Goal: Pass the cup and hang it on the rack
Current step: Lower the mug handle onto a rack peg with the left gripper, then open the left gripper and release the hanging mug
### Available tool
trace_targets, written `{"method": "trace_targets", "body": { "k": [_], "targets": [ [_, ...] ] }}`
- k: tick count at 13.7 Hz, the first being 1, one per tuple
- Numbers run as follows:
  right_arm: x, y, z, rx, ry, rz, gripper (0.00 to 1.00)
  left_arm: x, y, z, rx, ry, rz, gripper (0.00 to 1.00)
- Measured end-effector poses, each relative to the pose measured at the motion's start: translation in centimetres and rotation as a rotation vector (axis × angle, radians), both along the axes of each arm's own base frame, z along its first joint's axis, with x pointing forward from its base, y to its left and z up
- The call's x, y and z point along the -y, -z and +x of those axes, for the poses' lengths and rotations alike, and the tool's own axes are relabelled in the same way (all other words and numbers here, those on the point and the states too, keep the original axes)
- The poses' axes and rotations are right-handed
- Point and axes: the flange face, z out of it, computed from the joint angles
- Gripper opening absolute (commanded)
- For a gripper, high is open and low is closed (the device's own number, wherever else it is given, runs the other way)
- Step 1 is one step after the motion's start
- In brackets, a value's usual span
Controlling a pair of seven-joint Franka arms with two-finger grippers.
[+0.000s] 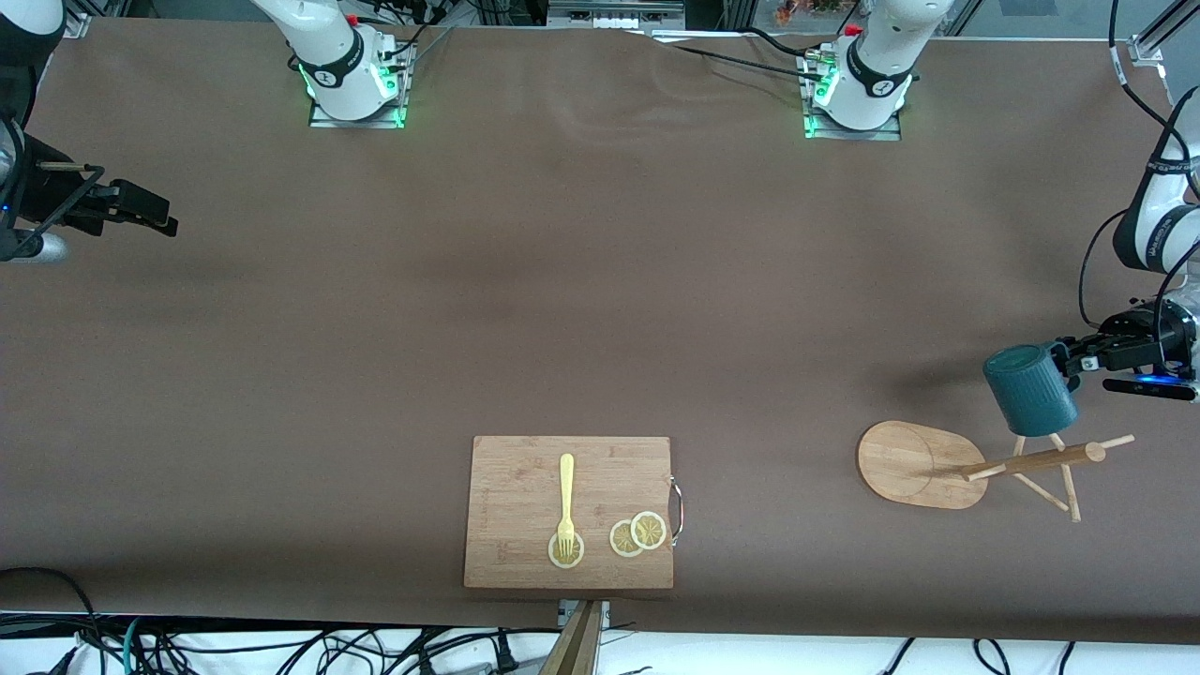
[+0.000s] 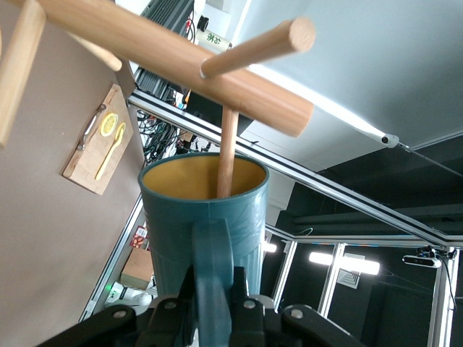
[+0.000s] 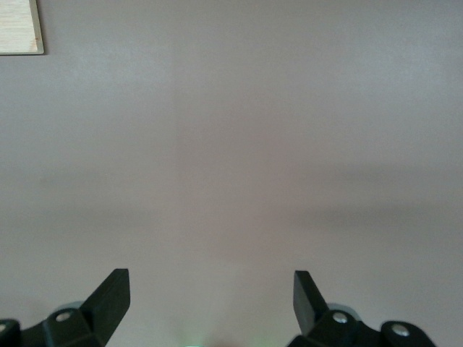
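Note:
The dark teal ribbed cup point(image 1: 1029, 392) hangs in the air over the rack, held by its handle in my left gripper point(image 1: 1074, 360), which is shut on it. The bamboo rack point(image 1: 923, 464) stands near the left arm's end of the table, with its post and thin pegs point(image 1: 1031, 459). In the left wrist view the cup point(image 2: 173, 231) shows its yellowish inside, and one thin peg point(image 2: 226, 155) of the rack point(image 2: 181, 58) reaches into its mouth. My left gripper point(image 2: 213, 289) clamps the handle there. My right gripper point(image 1: 141, 211) is open and empty over the right arm's end of the table; it also shows in the right wrist view point(image 3: 212, 289).
A rectangular wooden cutting board point(image 1: 525, 487) lies near the front camera's edge, mid-table, with a yellow fork point(image 1: 566, 502) and lemon slices point(image 1: 637, 534) on it. The board's corner point(image 3: 18, 25) shows in the right wrist view.

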Motion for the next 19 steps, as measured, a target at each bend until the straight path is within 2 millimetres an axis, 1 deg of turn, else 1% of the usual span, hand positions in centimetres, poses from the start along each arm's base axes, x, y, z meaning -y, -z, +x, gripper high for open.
{"method": "trace_targets", "body": {
  "k": [2,6,7,8,9,12,14,15,16,17,18,19],
  "targets": [
    [0.0,0.0,0.0,-0.001,0.000,0.000,1.00,-0.3,0.3,0.2,0.003,-0.004,-0.004,0.00],
    [-0.2,0.1,-0.2,-0.014,-0.003,0.004,1.00,-1.0,1.4,0.3,0.005,-0.007,-0.002,0.00],
    [-0.5,0.1,-0.1,-0.013,-0.006,0.008,1.00,-1.3,1.5,0.4,0.009,-0.008,0.004,0.28],
    [-0.8,0.1,-0.1,-0.013,-0.011,0.014,1.00,-1.6,1.7,0.5,0.017,-0.012,0.007,0.87],
    [-1.2,0.0,-0.1,-0.012,-0.016,0.017,1.00,-1.7,1.9,0.5,0.035,-0.016,0.011,1.00],
    [-1.5,0.0,-0.1,-0.012,-0.021,0.019,1.00,-1.7,2.6,0.5,0.161,-0.035,0.056,1.00],
    [-1.5,0.0,-0.1,-0.013,-0.021,0.019,1.00,-2.0,2.2,0.5,0.195,-0.011,0.106,1.00],
    [-1.5,0.0,-0.1,-0.013,-0.021,0.019,1.00,-2.4,1.6,0.6,0.212,0.002,0.137,1.00],
    [-1.5,0.0,-0.1,-0.013,-0.021,0.019,1.00,-3.0,0.5,0.7,0.232,0.019,0.180,1.00],
    [-1.5,0.0,-0.1,-0.013,-0.021,0.019,1.00,-3.7,-1.2,0.7,0.254,0.050,0.238,1.00],
    [-1.5,0.0,-0.1,-0.013,-0.021,0.020,1.00,-4.1,-3.2,0.6,0.277,0.083,0.295,1.00],
    [-1.5,0.0,-0.1,-0.013,-0.021,0.020,1.00,-4.4,-5.7,0.4,0.300,0.115,0.352,1.00]
  ]
}}
